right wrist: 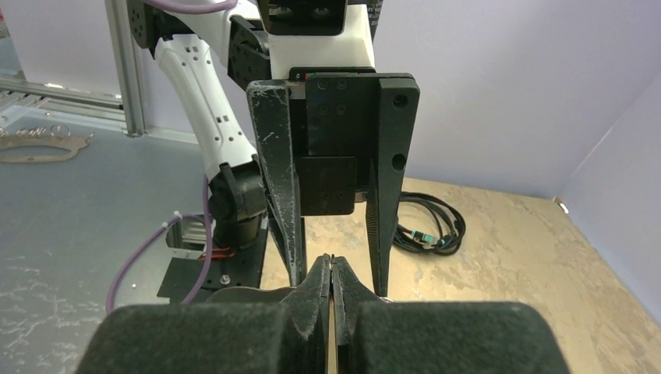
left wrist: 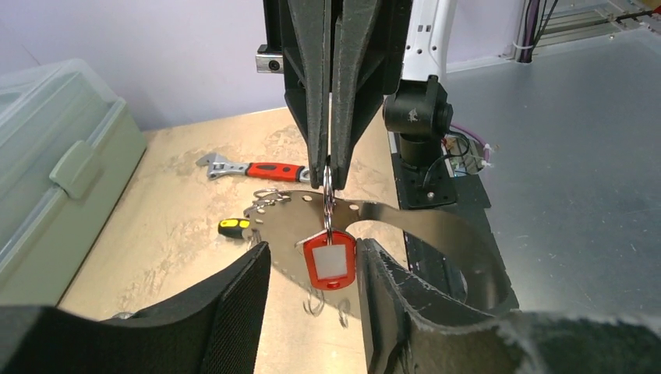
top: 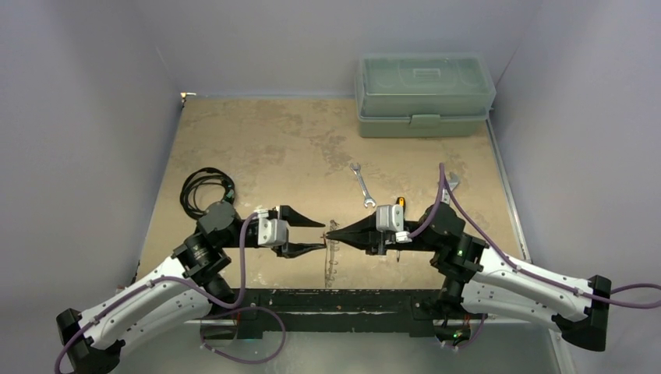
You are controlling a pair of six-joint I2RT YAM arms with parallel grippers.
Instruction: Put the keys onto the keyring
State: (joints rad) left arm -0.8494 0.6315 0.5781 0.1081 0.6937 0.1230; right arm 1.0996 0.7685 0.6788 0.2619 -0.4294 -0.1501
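Observation:
My right gripper (top: pixel 330 231) is shut on the small split ring of a key with a red plastic tag (left wrist: pixel 330 263). The tag hangs below its fingertips (left wrist: pixel 319 167) in the left wrist view. My left gripper (top: pixel 309 234) is open, and the tag hangs between its two fingers (left wrist: pixel 234 312). The keyring (left wrist: pixel 405 218), a shiny silvery loop with holes and small wire rings on its edge, sits just behind and below the tag. It shows faintly in the top view (top: pixel 334 257). In the right wrist view my shut right gripper (right wrist: pixel 332 273) faces the open left fingers (right wrist: pixel 284 210).
A green toolbox (top: pixel 425 93) stands at the back right. A silver spanner (top: pixel 362 185) lies mid-table. A red-handled adjustable wrench (left wrist: pixel 249 167) and a yellow-and-black tool handle (left wrist: pixel 232 227) lie near the right arm. A coiled black cable (top: pixel 204 187) lies at the left.

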